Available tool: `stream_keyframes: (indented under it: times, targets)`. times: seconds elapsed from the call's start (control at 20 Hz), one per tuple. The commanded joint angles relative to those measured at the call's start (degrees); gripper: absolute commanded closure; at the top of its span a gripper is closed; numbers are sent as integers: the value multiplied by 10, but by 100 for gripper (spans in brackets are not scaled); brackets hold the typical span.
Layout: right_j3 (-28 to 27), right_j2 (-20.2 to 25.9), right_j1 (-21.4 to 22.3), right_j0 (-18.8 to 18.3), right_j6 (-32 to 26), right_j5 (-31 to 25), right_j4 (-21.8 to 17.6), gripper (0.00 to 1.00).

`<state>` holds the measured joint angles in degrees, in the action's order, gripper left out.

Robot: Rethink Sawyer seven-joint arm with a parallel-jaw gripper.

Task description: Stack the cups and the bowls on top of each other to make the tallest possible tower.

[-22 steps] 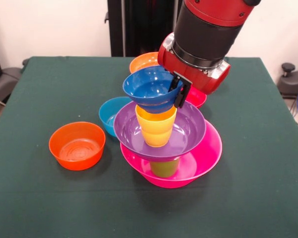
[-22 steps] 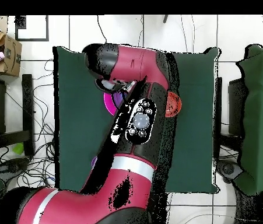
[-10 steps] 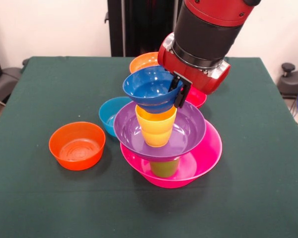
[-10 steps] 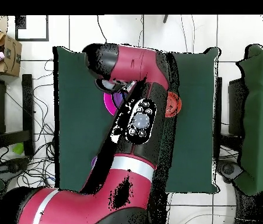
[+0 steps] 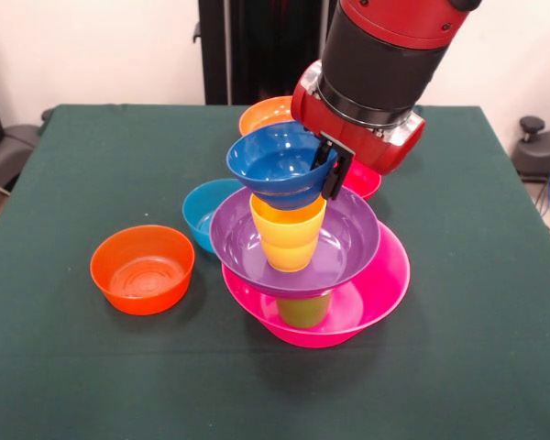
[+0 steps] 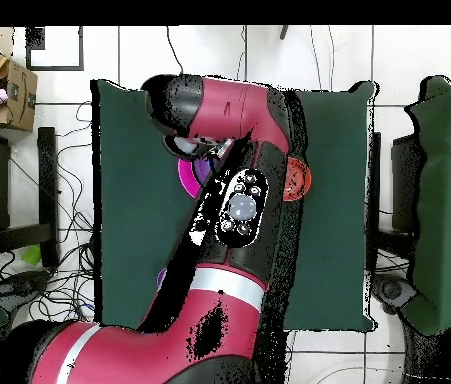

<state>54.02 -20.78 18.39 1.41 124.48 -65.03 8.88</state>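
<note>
Dark blue bowl [image 5: 277, 166]: atop yellow cup [image 5: 288, 233]; rim pinched between jaws of gripper [image 5: 330, 170], right side.

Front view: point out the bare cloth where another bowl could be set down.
Bare green tablecloth lies right of the big pink plastic bowl, along the near edge below it, and left of the small orange plastic bowl. It is crowded around the tower, where the light blue bowl and the gripper on the dark blue bowl sit close.

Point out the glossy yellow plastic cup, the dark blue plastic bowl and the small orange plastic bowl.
Glossy yellow plastic cup [image 5: 289, 236], front view, outer wall.
Dark blue plastic bowl [image 5: 273, 165], front view, inside surface.
Small orange plastic bowl [image 5: 143, 269], front view, inside bottom.
</note>
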Motion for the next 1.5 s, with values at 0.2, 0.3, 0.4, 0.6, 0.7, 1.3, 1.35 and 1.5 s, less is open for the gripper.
stream_keyframes:
  times: [0.2, 0.3, 0.4, 0.6, 0.7, 1.3, 1.35, 1.5]
  targets:
    - [48, 51, 6, 4, -23, 46, -41, 100]
    - [48, 51, 6, 4, -24, 46, -42, 100]
    - [50, 49, 7, 6, -21, 47, -42, 100]
    - [54, 49, 9, 7, -21, 51, -43, 100]
    - [55, 48, 9, 7, -22, 52, -44, 100]
    - [53, 45, 8, 9, -22, 55, -45, 0]
    - [52, 45, 7, 9, -22, 54, -45, 0]
    - [42, 45, 3, 6, -25, 38, -44, 0]
